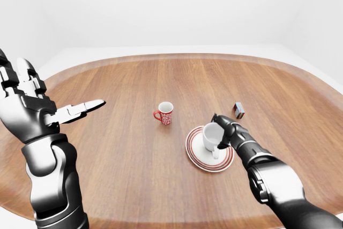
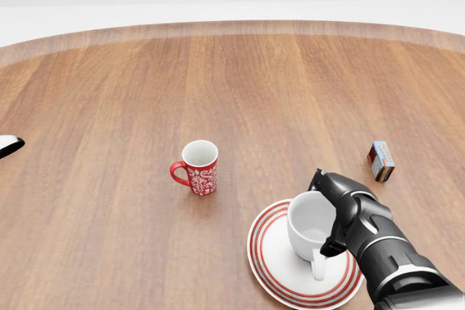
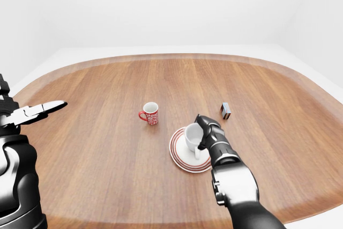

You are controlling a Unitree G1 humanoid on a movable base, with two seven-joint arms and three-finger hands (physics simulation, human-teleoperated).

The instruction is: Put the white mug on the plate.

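The white mug (image 2: 309, 224) stands upright on the red-ringed white plate (image 2: 270, 270) at the lower right of the head view, its handle pointing toward the bottom. My right hand (image 2: 325, 213) reaches in from the lower right, and its fingers (image 2: 341, 201) curl round the mug's right side, against the wall and rim. My left hand (image 1: 63, 100) is raised at the left of the left-eye view, open and empty, far from the mug.
A red patterned mug (image 2: 200, 168) stands left of and above the plate. A small red and blue box (image 2: 381, 160) lies to the right, above my right hand. All of it sits on a wide oval wooden table (image 2: 109, 107).
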